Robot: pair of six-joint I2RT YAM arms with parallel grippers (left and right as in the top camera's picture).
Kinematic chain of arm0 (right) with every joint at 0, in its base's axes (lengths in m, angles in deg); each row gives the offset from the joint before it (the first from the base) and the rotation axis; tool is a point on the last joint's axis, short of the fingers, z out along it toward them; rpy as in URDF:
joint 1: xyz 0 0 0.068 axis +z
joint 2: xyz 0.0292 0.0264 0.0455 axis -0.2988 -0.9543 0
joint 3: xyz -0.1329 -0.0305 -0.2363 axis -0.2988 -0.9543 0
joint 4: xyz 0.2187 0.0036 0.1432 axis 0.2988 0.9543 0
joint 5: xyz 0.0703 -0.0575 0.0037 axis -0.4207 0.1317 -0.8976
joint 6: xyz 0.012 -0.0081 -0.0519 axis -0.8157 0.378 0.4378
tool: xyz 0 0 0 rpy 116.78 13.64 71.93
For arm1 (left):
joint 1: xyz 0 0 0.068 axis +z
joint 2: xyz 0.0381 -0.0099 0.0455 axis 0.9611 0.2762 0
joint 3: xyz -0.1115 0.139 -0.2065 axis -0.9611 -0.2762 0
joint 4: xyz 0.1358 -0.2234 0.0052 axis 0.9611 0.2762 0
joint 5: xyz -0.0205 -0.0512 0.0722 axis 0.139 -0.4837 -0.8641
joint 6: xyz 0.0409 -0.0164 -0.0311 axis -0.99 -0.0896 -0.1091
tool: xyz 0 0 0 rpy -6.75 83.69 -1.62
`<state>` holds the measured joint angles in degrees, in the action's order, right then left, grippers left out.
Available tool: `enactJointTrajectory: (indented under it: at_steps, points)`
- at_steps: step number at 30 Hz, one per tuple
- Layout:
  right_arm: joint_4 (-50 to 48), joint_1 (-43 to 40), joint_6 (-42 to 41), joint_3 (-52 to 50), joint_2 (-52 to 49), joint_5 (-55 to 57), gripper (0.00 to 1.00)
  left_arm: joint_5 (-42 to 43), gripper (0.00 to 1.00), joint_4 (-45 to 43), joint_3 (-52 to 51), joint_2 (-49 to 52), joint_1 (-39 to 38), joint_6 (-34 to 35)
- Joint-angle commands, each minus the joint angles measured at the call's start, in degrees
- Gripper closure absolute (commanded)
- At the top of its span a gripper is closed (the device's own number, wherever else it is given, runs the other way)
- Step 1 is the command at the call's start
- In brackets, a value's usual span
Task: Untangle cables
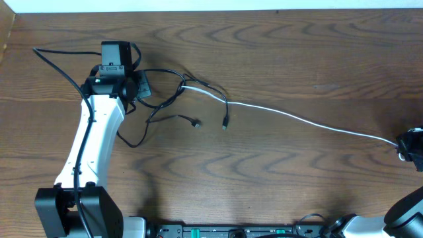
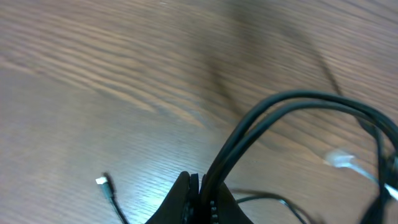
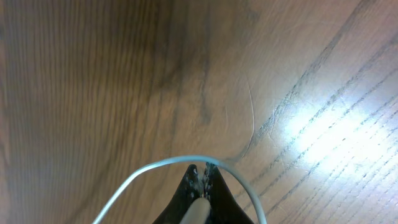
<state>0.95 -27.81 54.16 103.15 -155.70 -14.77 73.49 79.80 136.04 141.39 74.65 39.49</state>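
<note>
The black cable [image 1: 168,99] lies in loose loops left of centre, and its two plug ends [image 1: 197,123] rest on the wood. My left gripper [image 1: 137,87] is shut on the black cable; in the left wrist view two black strands [image 2: 267,112] rise out of the closed jaws [image 2: 200,183]. The white cable [image 1: 297,118] runs from the black tangle across to the right edge. There my right gripper [image 1: 404,147] is shut on its end. In the right wrist view the white cable [image 3: 155,168] arcs over the closed fingertips [image 3: 202,169].
A thick black arm wire [image 1: 59,54] trails from the left arm toward the table's left edge. The back edge of the table [image 1: 211,12] runs along the top. A small black plug [image 2: 104,183] lies on the wood right of my left jaws.
</note>
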Motion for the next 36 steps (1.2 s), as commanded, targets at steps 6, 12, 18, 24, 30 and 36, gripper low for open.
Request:
enactJointTrajectory:
  at_steps: [6,12,18,24,30,36]
  points:
    - [-0.33,1.25,3.61,0.15,1.11,-5.09,0.99,-7.37,0.93,-4.79,0.52,0.39,1.68,2.89]
    - [-0.37,2.34,1.64,0.15,1.11,-2.27,0.99,-17.86,0.93,-14.67,0.52,0.39,1.86,7.06]
    - [-0.35,0.48,-1.53,0.15,1.11,2.1,0.99,-26.82,0.93,-18.18,0.52,0.39,4.42,10.88]
    - [-1.16,-1.16,1.25,0.15,1.11,-4.74,0.99,-22.71,0.93,-17.4,0.52,0.31,6.21,6.86]
    - [-2.27,4.0,10.69,0.15,1.11,-13.29,0.94,-4.48,0.93,-16.72,0.52,-0.2,-0.09,-2.99]
    - [-2.47,9.81,20.59,0.52,1.14,-19.45,0.51,13.64,0.93,-16.7,0.52,-3.34,-9.7,-4.15]
